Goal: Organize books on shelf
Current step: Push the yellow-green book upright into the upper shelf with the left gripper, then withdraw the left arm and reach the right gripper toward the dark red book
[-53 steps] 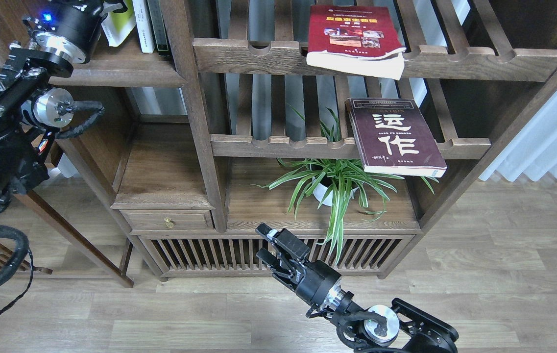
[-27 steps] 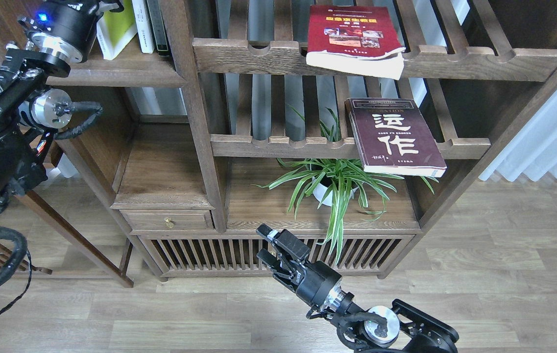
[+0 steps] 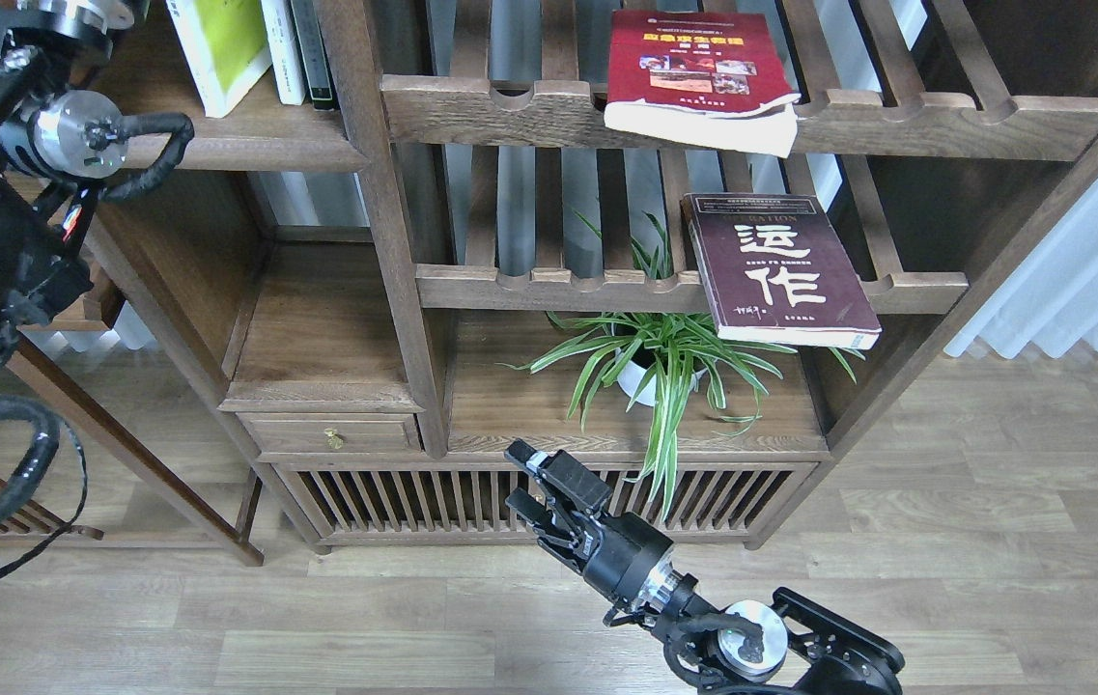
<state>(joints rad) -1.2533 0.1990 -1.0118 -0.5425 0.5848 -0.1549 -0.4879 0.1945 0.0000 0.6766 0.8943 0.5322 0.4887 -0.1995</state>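
Maroon book (image 3: 780,270) cover reads 运作 in big white characters

1. Yellow-green book (image 3: 220,48): upright on the solid shelf (image 3: 249,145), top left, beside thin books (image 3: 297,48).
2. Red book (image 3: 698,77): flat on the upper slatted rack (image 3: 944,121).
3. Maroon book (image 3: 780,270): flat on the lower rack (image 3: 558,287), above a potted plant (image 3: 660,362).
4. Right gripper (image 3: 520,478): low, fingers apart, holding nothing.

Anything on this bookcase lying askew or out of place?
Yes. The red book and the maroon book lie flat on slatted racks, each overhanging the notched front rail; the red one's lower corner sags. The yellow-green book stands leaning on the solid shelf beside thin upright books.
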